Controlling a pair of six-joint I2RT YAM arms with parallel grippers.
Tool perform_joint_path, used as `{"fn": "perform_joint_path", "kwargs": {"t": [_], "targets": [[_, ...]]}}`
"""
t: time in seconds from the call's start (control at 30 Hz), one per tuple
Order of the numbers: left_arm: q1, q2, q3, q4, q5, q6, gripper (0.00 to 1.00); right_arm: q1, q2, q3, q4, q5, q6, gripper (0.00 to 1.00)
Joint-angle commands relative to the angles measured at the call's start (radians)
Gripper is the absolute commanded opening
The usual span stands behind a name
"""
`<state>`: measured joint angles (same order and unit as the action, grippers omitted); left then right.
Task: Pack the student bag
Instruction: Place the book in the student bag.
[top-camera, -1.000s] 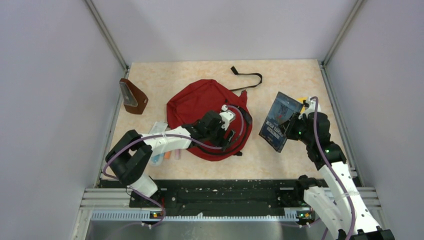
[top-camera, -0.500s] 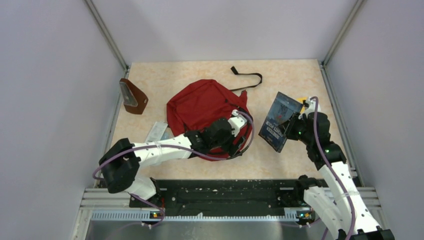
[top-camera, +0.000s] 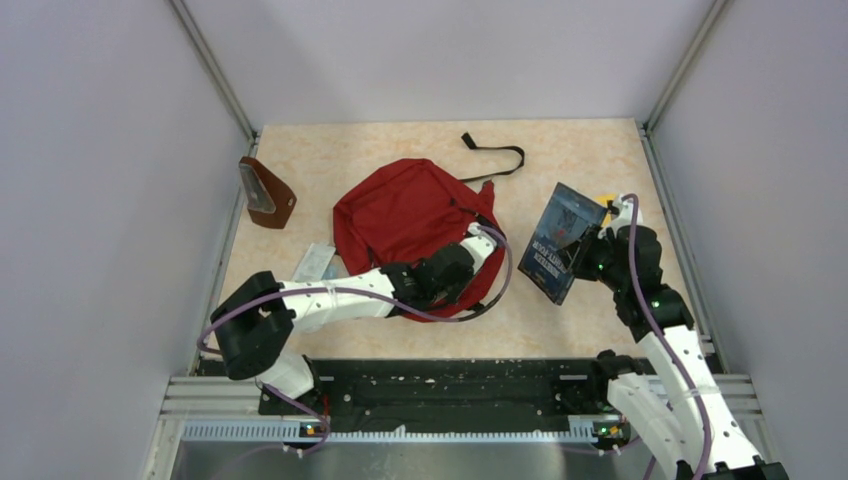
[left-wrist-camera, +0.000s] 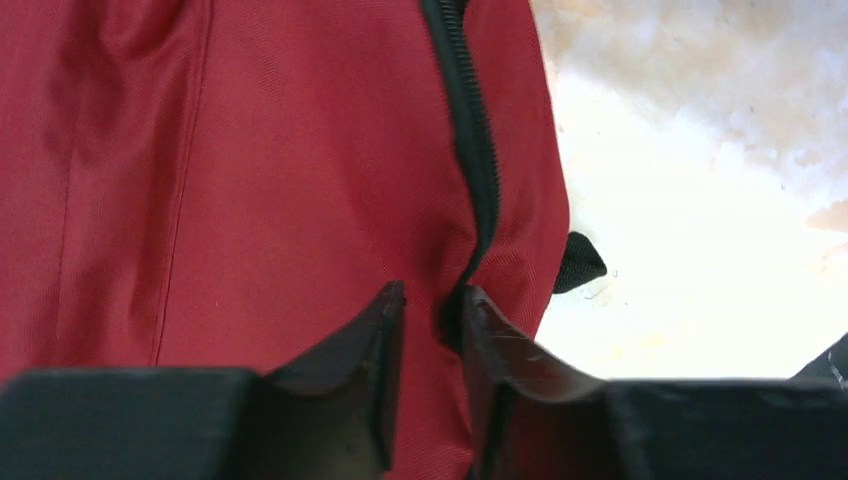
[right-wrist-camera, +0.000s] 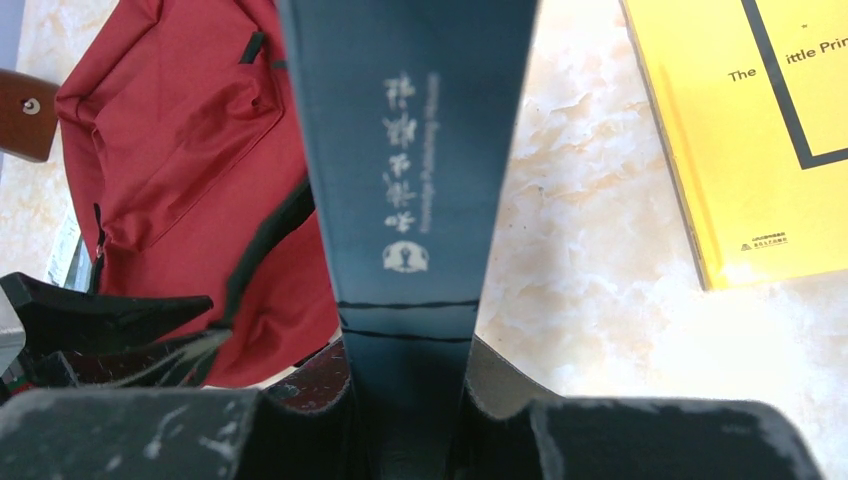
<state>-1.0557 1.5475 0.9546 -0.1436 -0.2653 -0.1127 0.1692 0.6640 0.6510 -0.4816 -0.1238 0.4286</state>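
Bag (top-camera: 400, 210) was about to be gripped at its near right edge by the left gripper (left-wrist-camera: 432, 300). The jaws were being drawn close together on a fold of red fabric, and the black zipper (left-wrist-camera: 470, 130) was seen to run down between the fingers (left-wrist-camera: 350, 350). A small black tab was seen at the bag's rim, just beside the right-hand finger, over the pale table (top-camera: 400, 140). The bag was laid flat at the middle of the table, and its black strap (top-camera: 495, 152) was trailed out behind it toward the far edge.

The right gripper (right-wrist-camera: 410, 400) was clamped on the lower end of a blue book (right-wrist-camera: 410, 150). The book was held on edge and tilted, to the right of the bag and apart from it. Whether its lower corner was touching the table could not be told. A yellow book (right-wrist-camera: 760, 120) was laid flat on the table just beyond the right gripper, with its title only partly in view.

A brown metronome (top-camera: 265, 193) was stood near the left wall, well apart from the bag.
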Motion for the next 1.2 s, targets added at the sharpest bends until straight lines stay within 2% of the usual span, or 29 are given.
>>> {"fn": "perform_joint_path", "kwargs": {"t": [0.0,0.2,0.27,0.57,0.7,0.87,0.97,1.17], "targets": [[0.002,-0.046,0.038,0.005,-0.096,-0.025,0.26,0.008,-0.034,0.052,0.092,0.009,-0.004,0.0],[0.002,-0.099,0.046,0.003,-0.113,-0.035,0.04,0.008,-0.036,0.052,0.087,0.013,-0.005,0.0],[0.001,-0.117,0.056,-0.011,-0.137,-0.037,0.0,0.008,-0.036,0.054,0.083,0.015,-0.006,0.0],[0.03,-0.194,0.229,-0.198,-0.229,-0.002,0.0,0.008,-0.037,0.143,0.059,-0.034,0.057,0.0],[0.096,-0.222,0.334,-0.277,-0.183,0.037,0.0,0.009,-0.015,0.157,0.127,-0.17,0.159,0.0],[0.226,-0.231,0.426,-0.333,-0.05,0.053,0.0,0.019,0.03,0.097,0.268,-0.346,0.322,0.0],[0.271,-0.224,0.456,-0.341,-0.018,0.068,0.0,0.084,0.023,0.028,0.394,-0.337,0.415,0.0],[0.301,-0.225,0.451,-0.296,0.033,0.057,0.0,0.349,0.135,-0.006,0.533,-0.197,0.443,0.0]]}}
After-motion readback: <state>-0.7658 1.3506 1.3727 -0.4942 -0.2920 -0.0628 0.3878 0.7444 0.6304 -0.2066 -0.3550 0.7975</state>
